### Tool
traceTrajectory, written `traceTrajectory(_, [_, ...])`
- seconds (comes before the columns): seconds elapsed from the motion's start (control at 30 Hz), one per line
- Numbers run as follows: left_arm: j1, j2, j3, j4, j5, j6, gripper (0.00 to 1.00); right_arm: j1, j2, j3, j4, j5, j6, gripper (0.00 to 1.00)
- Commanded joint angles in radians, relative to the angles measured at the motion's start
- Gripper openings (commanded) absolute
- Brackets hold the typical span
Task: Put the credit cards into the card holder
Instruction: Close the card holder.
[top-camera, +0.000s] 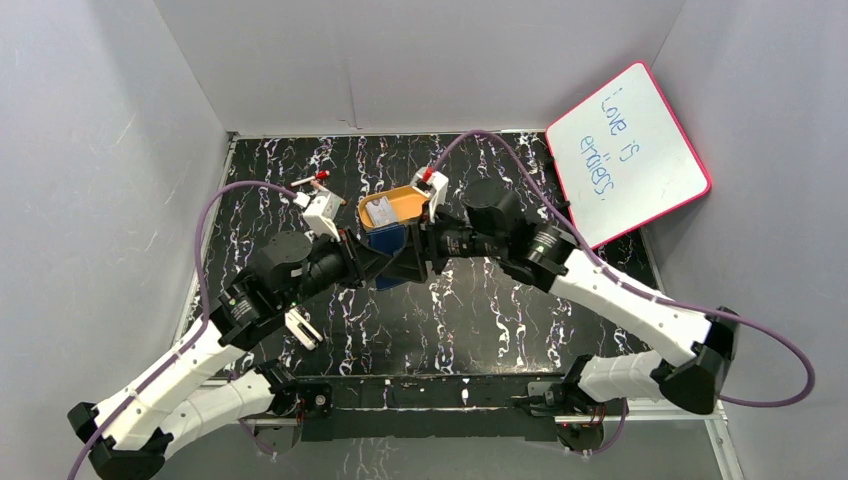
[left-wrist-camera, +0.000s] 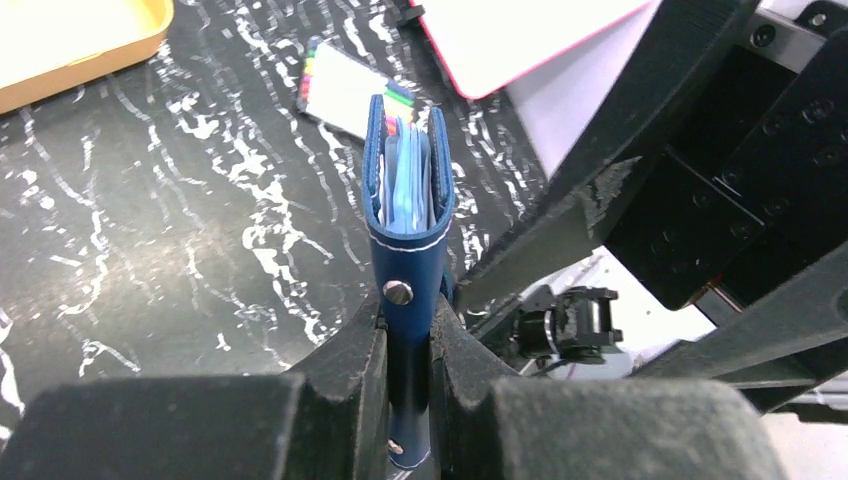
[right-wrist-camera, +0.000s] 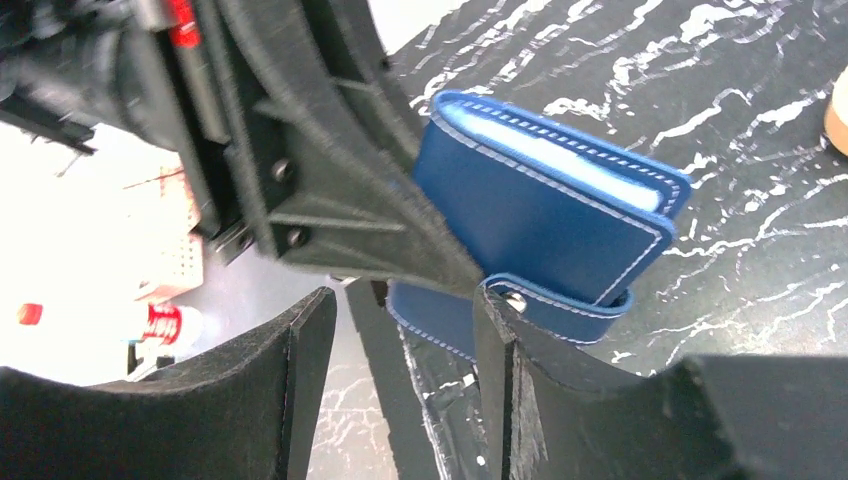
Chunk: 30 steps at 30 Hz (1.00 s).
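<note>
The dark navy card holder (left-wrist-camera: 408, 240) is folded and held edge-on above the table by my left gripper (left-wrist-camera: 408, 322), which is shut on its lower end by the snap. Light blue inner slots (left-wrist-camera: 405, 185) show at its top edge. In the right wrist view the card holder (right-wrist-camera: 545, 215) has its snap tab (right-wrist-camera: 560, 305) wrapped round it. My right gripper (right-wrist-camera: 400, 310) is open, and its right finger (right-wrist-camera: 495, 370) touches the tab. In the top view both grippers meet at the card holder (top-camera: 385, 240). A pale credit card (top-camera: 381, 211) lies in the orange tray (top-camera: 410, 195).
The orange tray (left-wrist-camera: 70, 45) stands just behind the grippers. A striped pack of coloured sticky tabs (left-wrist-camera: 345, 95) lies on the black marbled table. A pink-rimmed whiteboard (top-camera: 628, 152) leans at the back right. Grey walls close in both sides and the back.
</note>
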Motion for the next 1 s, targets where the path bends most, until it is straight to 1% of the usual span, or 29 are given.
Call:
traceTrajectory(0.0, [-0.017,-0.066,0.017,0.092,0.054,0.026,0.00,0.025,-0.159,0.051,-0.011,-0.061,-0.091,0.62])
traceTrajectory(0.07, [-0.019,-0.088,0.014,0.108,0.085,0.053,0.00,0.025,-0.243,0.005,-0.010,-0.040,-0.120,0.62])
traceTrajectory(0.17, [-0.018,-0.131,-0.002,0.166,0.199,0.120,0.00,0.025,-0.372,-0.095,0.055,-0.009,-0.137,0.62])
traceTrajectory(0.23, [-0.018,-0.160,-0.016,0.195,0.244,0.152,0.00,0.025,-0.454,-0.155,0.096,-0.013,-0.139,0.63])
traceTrajectory(0.4, [-0.018,-0.206,-0.054,0.296,0.427,0.216,0.00,0.025,-0.566,-0.211,0.084,-0.009,-0.152,0.65])
traceTrajectory(0.53, [-0.018,-0.167,-0.084,0.412,0.613,0.231,0.00,0.024,-0.577,-0.242,0.108,-0.009,-0.123,0.66])
traceTrajectory(0.6, [-0.018,-0.117,-0.078,0.441,0.690,0.235,0.00,0.025,-0.592,-0.269,0.169,-0.021,-0.098,0.66])
traceTrajectory(0.7, [-0.017,-0.043,-0.056,0.448,0.768,0.241,0.00,0.025,-0.606,-0.311,0.272,-0.046,-0.066,0.68])
traceTrajectory(0.8, [-0.018,-0.014,-0.073,0.517,0.794,0.212,0.00,0.024,-0.583,-0.299,0.265,-0.079,-0.061,0.72])
traceTrajectory(0.87, [-0.018,-0.017,-0.102,0.583,0.794,0.185,0.00,0.024,-0.567,-0.288,0.249,-0.090,-0.061,0.81])
traceTrajectory(0.97, [-0.018,-0.026,-0.127,0.635,0.768,0.165,0.00,0.025,-0.552,-0.282,0.247,-0.070,-0.064,0.84])
